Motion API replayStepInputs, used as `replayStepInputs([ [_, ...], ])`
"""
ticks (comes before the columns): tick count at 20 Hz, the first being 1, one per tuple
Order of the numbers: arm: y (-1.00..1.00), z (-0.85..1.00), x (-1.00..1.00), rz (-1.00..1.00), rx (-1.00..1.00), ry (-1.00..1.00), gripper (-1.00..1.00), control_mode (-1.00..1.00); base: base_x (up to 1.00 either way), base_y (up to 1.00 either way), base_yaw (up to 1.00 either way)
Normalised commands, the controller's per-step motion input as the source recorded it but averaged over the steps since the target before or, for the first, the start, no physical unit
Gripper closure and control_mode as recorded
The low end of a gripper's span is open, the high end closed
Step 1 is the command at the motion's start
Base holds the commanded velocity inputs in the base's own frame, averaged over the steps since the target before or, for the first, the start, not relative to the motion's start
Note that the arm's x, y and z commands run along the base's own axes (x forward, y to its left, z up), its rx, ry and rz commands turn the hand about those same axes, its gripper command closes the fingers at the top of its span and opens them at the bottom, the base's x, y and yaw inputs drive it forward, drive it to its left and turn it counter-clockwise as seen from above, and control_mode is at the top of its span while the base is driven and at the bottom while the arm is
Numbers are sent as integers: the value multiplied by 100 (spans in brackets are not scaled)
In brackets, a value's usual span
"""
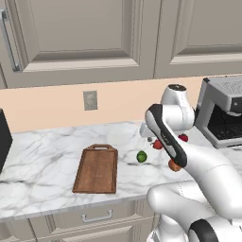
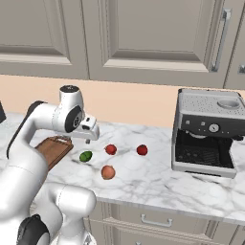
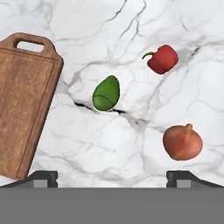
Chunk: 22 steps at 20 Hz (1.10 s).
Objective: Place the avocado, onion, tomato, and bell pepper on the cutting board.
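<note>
The dark-green avocado (image 3: 106, 93) lies on the marble counter just right of the brown cutting board (image 3: 24, 105), whose handle end points toward the wall. The board (image 1: 97, 169) is bare. My gripper (image 2: 88, 137) hangs above the counter over the avocado (image 2: 85, 156), open, its tips (image 3: 43, 177) set wide with nothing between them. The red bell pepper (image 3: 162, 59) lies beyond the avocado, and the orange-brown onion (image 3: 182, 142) sits nearer the counter's front. Farthest right is the red tomato (image 2: 142, 150), near the bell pepper (image 2: 111, 149) and the onion (image 2: 108, 172).
A grey coffee machine (image 2: 206, 131) stands on the counter to the right of the vegetables. A dark appliance (image 1: 4, 139) sits at the far left. Wall cabinets hang above, and an outlet (image 1: 90, 100) is on the backsplash. Drawers run below the counter's front edge.
</note>
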Motion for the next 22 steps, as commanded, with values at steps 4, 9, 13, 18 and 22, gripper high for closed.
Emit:
replayStepInputs([
  [4, 6, -35, 0, -1, 0, 0, -100, -100, 0, 0, 0],
  [9, 2, -29, 5, -1, 0, -1, -100, -100, 0, 0, 0],
  [13, 1, -21, 7, 0, 0, -1, -100, -100, 0, 0, 0],
  [18, 1, -18, 13, 0, 0, 0, -100, -100, 0, 0, 0],
  [22, 0, -14, 15, 0, 0, 0, -100, -100, 0, 0, 0],
])
